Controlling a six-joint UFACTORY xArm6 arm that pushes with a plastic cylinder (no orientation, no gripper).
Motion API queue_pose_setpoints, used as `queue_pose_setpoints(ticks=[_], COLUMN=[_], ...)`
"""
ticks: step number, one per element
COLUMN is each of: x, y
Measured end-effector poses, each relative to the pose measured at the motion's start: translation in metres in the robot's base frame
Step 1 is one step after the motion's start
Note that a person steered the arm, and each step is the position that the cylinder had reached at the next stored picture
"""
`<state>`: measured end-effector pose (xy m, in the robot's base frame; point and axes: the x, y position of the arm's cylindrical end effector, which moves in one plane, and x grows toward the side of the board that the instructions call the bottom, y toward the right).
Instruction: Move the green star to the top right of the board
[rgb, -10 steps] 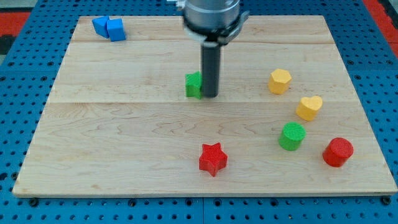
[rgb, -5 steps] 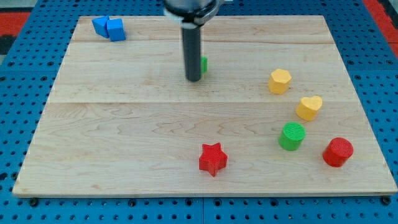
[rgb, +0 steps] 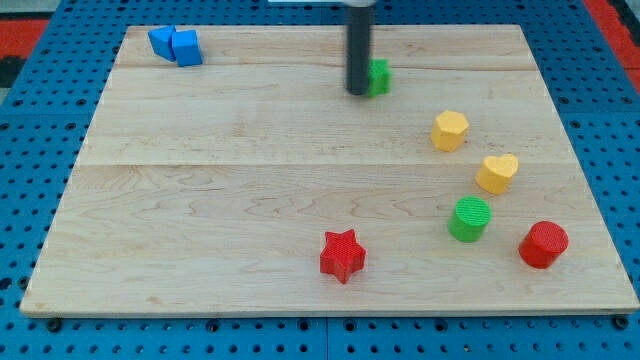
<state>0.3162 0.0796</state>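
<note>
The green star (rgb: 378, 76) lies on the wooden board (rgb: 200, 200) near the top, a little right of centre. The dark rod partly hides its left side. My tip (rgb: 357, 92) touches the star's left edge.
Two blue blocks (rgb: 175, 45) sit together at the top left. A yellow hexagon (rgb: 450, 131), a yellow heart (rgb: 496, 173), a green cylinder (rgb: 469, 219) and a red cylinder (rgb: 543, 244) stand on the right. A red star (rgb: 342, 256) lies at the bottom centre.
The tip has moved up and to the right across the board, and the green star has slid up and right with it, from the board's middle to near the top edge.
</note>
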Motion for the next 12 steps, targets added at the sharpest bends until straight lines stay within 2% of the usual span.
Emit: queue_pose_setpoints(ticks=[2, 3, 4, 5, 6, 7, 8, 9, 10, 11, 12], x=[-0.002, -0.015, -0.022, -0.006, -0.006, -0.02, -0.028, -0.044, -0.058, -0.04, 0.002], y=[0.013, 0.086, 0.112, 0.058, -0.031, -0.025, 0.034, 0.06, 0.064, 0.055, -0.02])
